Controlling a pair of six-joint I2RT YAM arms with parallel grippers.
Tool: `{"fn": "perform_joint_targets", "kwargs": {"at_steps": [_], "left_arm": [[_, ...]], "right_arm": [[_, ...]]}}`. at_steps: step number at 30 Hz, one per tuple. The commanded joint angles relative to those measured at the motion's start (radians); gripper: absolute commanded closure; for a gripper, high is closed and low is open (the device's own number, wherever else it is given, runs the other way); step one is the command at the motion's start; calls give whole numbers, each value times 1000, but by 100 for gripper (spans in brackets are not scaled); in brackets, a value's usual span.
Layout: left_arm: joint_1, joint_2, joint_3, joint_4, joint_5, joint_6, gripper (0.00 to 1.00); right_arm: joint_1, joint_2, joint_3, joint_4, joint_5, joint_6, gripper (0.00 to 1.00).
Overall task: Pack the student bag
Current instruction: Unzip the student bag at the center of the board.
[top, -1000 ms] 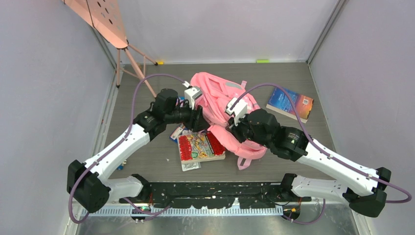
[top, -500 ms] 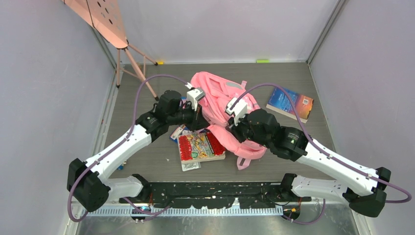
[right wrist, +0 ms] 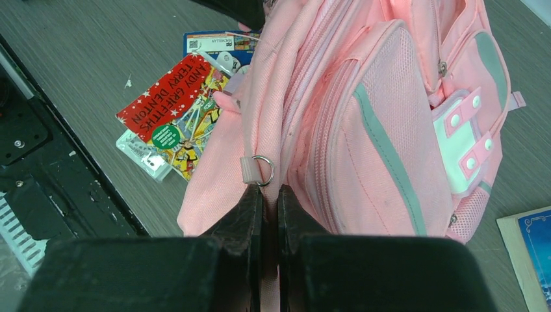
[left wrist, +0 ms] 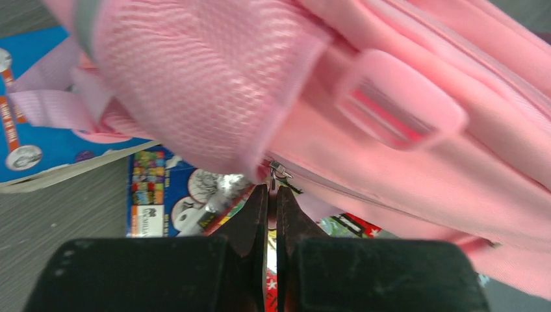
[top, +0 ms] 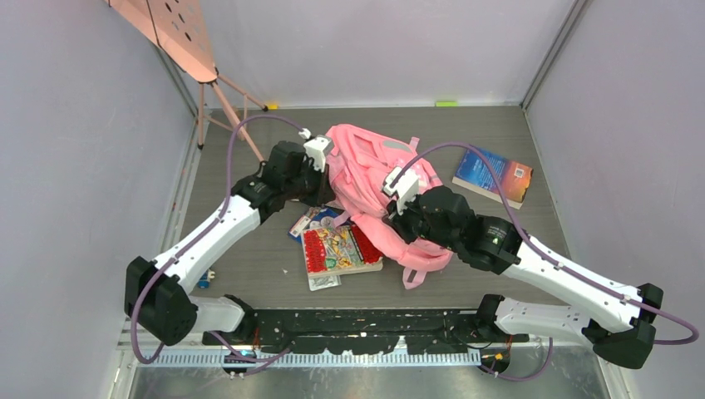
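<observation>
The student bag [top: 372,162], pink with grey trim, lies at the middle of the table, partly lifted between both arms. In the left wrist view my left gripper [left wrist: 272,190] is shut on the small metal zipper pull [left wrist: 279,170] of the bag [left wrist: 416,149]. From above, that gripper [top: 322,184] sits at the bag's left edge. My right gripper [right wrist: 269,190] is shut on a fold of the bag's pink fabric [right wrist: 364,130], just below a metal ring [right wrist: 263,170]. In the top view its fingertips are hidden under the wrist.
A red picture book [top: 339,248] lies in front of the bag, over a clear packet [top: 322,283]. A blue booklet [top: 309,221] pokes out beside it. Another blue book [top: 493,176] rests at the back right. A pink board on a tripod [top: 223,104] stands back left.
My left gripper has shut on the zipper pull and moved back and to the left along the bag's edge. The right arm has kept its hold and place.
</observation>
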Motion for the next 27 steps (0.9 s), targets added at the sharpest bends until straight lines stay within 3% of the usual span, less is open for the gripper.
{"fn": "perform_joint_targets", "kwargs": {"at_steps": [1,12,16,18,20,27], "left_arm": [[53,39,59,-35,-133,-21,100],[66,65,54,-23,-138,-15,98],[64,16,36,-21,-96,41,47],[56,-50,6,13,-91,69,31],[38,-117,-32,59,-86,101,26],[-34,-273,-184,235,109,109,31]], "right_arm": [[4,-51,21,178,-31,16,100],[4,-9,-1,225,-41,88,100],[4,26,22,228,63,127,100],[4,48,34,226,109,143,100],[4,74,42,227,136,155,100],[3,105,58,240,166,185,100]]}}
